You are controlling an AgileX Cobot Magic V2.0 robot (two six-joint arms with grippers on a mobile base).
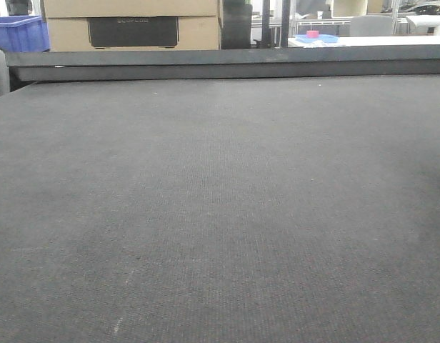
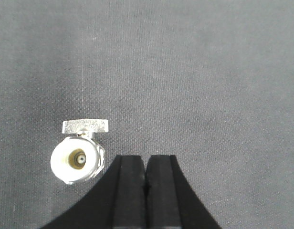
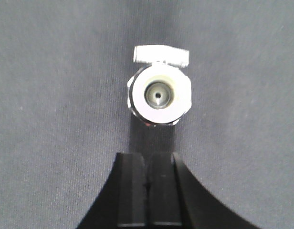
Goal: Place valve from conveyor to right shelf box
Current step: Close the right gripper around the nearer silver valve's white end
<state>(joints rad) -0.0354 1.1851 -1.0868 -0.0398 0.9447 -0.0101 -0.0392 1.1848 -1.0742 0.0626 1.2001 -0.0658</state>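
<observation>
My right gripper point(image 3: 148, 157) and left gripper point(image 2: 146, 160) are hanging pinched together, empty, over the conveyor point(image 3: 51, 71); the valve point(image 3: 159, 98) is lying ungrasped; pickup and boxing are awaiting me.

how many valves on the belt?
2 at most: a valve beside the left gripper, a valve ahead of the right gripper, both with jaws shut; possibly the same one. Front view shows none.
</observation>
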